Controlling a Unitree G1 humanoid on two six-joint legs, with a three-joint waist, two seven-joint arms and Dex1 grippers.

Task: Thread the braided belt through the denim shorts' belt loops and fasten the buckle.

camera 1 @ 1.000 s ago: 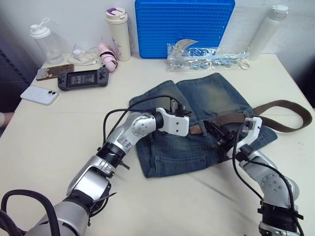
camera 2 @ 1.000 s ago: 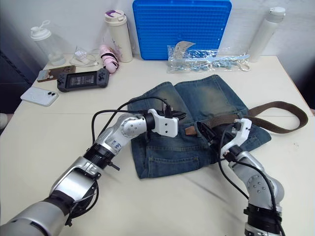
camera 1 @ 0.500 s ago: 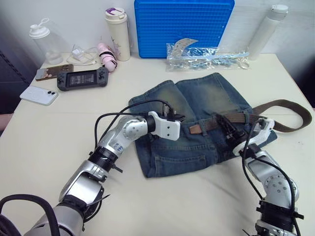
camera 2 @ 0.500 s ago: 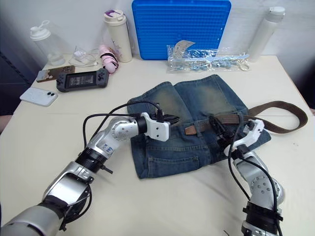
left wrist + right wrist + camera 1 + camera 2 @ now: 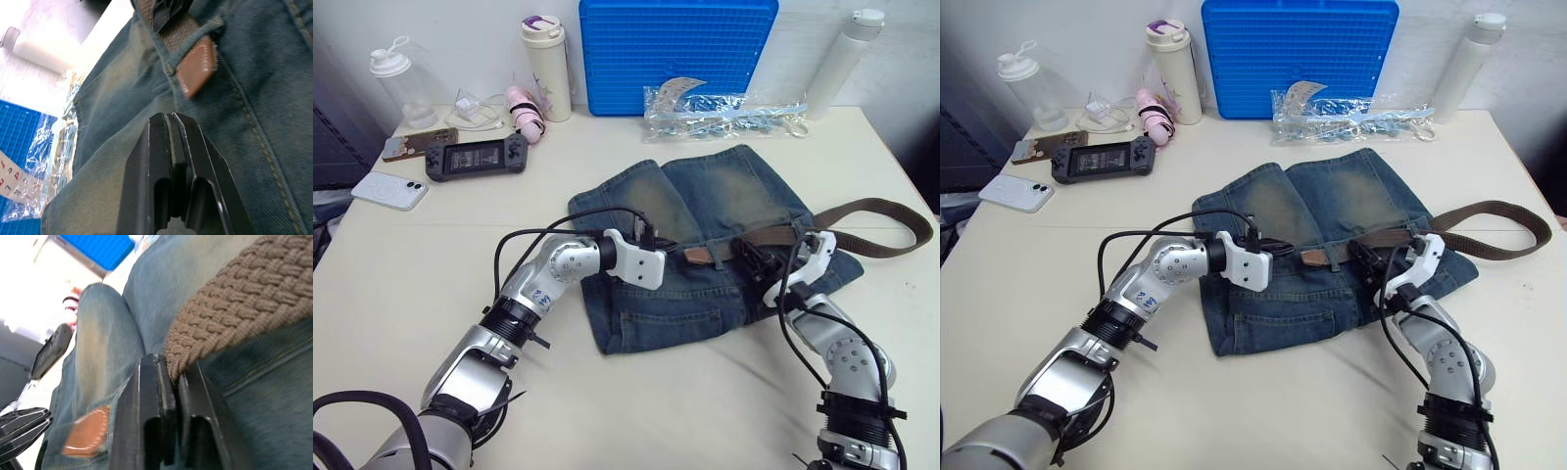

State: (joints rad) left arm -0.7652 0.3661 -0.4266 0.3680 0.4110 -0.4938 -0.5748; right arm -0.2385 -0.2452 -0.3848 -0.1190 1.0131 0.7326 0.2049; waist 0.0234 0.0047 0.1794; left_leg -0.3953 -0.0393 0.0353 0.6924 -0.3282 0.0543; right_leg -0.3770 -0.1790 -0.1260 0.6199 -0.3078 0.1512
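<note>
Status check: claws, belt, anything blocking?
Right claw shut on braided belt at the waistband. Left claw shut, empty, over denim shorts. Belt's leather tip pokes through a belt loop. Nothing blocking.

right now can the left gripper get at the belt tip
Probably yes. The left gripper, fingers shut and holding nothing, points at the belt tip, which pokes out of a belt loop on the shorts. Nothing lies between them; the right gripper grips the belt farther along.
</note>
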